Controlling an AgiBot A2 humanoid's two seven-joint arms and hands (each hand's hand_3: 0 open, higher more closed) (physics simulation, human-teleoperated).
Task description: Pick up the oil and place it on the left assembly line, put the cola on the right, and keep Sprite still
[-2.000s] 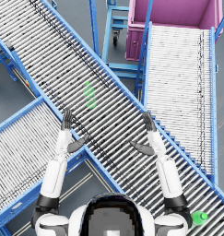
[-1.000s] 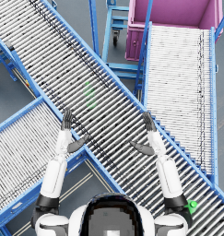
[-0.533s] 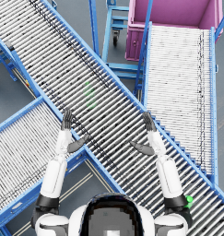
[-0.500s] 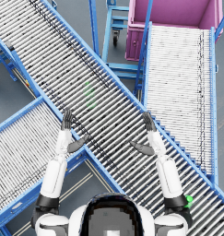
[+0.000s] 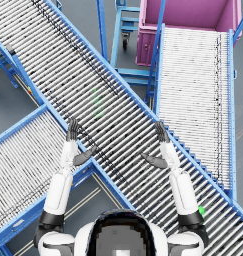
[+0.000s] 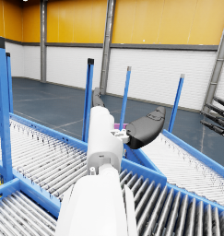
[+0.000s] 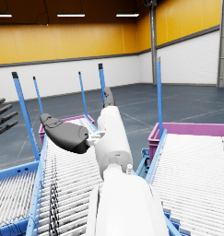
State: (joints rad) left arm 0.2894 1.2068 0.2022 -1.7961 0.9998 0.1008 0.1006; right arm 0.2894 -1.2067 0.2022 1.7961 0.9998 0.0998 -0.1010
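Nothing to read here: no text, label, brand, number or sign comes through legibly in any of the three views. The faint green item (image 5: 97, 102) lying on the diagonal roller conveyor (image 5: 53, 55) is far too blurred to show any label.

1. The floor (image 5: 8, 107) is dark grey, with thin pale lines on it.
2. The walls (image 6: 155, 18) are yellow above and white below; a grey pillar (image 6: 107, 41) stands before them.
3. Long ceiling lights (image 7: 69, 15) shine under a dark ceiling.
4. There are three blue-framed roller lines: a long diagonal conveyor (image 5: 93, 100), a left conveyor (image 5: 23, 160) and a right conveyor (image 5: 193, 90).
5. A pink bin (image 5: 188, 20) stands at the far end of the right conveyor.
6. Blue posts (image 6: 88, 99) rise upright from the frames.
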